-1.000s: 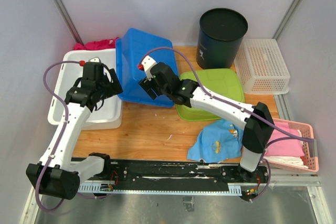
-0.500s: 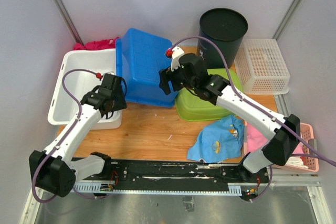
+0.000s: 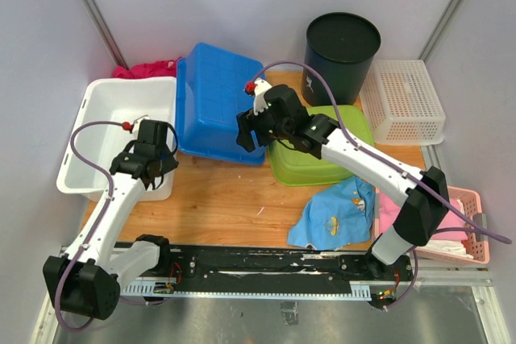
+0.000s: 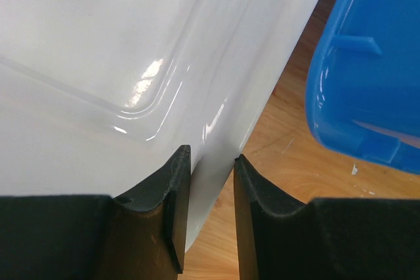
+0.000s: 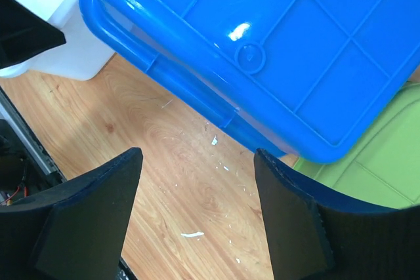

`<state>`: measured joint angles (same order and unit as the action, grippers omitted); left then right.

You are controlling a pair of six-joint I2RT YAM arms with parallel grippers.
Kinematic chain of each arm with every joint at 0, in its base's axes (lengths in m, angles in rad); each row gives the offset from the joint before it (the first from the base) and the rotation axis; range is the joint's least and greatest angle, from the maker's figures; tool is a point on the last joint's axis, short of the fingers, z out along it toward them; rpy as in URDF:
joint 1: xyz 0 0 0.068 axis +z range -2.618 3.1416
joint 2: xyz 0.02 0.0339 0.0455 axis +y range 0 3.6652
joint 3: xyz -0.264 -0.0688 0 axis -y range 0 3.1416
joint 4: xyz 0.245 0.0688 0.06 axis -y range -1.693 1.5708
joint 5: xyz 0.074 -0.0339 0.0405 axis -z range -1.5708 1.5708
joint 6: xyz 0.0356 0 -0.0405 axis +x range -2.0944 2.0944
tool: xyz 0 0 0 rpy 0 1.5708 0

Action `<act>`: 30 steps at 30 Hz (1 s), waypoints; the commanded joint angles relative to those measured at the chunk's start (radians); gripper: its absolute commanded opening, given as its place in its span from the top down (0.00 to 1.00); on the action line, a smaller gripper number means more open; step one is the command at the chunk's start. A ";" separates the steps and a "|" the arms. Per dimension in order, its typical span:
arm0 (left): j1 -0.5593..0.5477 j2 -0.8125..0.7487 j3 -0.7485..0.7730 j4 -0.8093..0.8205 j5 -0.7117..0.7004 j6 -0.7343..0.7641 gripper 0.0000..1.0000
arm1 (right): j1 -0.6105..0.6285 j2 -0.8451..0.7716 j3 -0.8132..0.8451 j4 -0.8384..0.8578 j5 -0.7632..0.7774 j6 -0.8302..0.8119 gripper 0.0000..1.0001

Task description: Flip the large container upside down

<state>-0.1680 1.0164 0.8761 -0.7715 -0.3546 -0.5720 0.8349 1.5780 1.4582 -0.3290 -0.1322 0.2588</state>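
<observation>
Status: the blue container (image 3: 214, 98) lies at the back of the wooden table (image 3: 234, 199) with its ribbed base facing up, so the inversion looks complete or nearly so. It appears to sit at a slight tilt. Whether its rim rests flat on the surface cannot be told from here.

The right gripper (image 3: 246, 130) hangs just in front of the container's near right corner, fingers spread wide and holding nothing. The left gripper (image 4: 207, 162) is clenched on the wall of the white tub (image 3: 113, 86), which stands upright just left of the container.

Next move, as judged: confirm the container seats level, then let go of the tub.

Surroundings: a green tray (image 3: 322, 130) is just right of the container and a black bin (image 3: 343, 46) farther right. Pale walls enclose the cell.
</observation>
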 commanded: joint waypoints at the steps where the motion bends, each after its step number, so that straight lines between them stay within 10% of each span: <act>1: 0.028 -0.050 -0.009 0.028 0.008 -0.115 0.93 | 0.048 0.079 0.070 0.011 0.014 -0.012 0.30; 21: 0.038 -0.247 -0.053 0.014 0.137 -0.306 1.00 | 0.075 0.420 0.429 -0.185 0.420 0.023 0.31; 30: 0.038 -0.291 -0.043 -0.013 0.115 -0.329 1.00 | 0.072 0.452 0.467 -0.178 0.296 -0.016 0.32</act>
<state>-0.1364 0.7399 0.8062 -0.8028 -0.2264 -0.8127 0.9154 2.0197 1.8851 -0.4919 0.2218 0.2604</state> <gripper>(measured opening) 0.316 0.687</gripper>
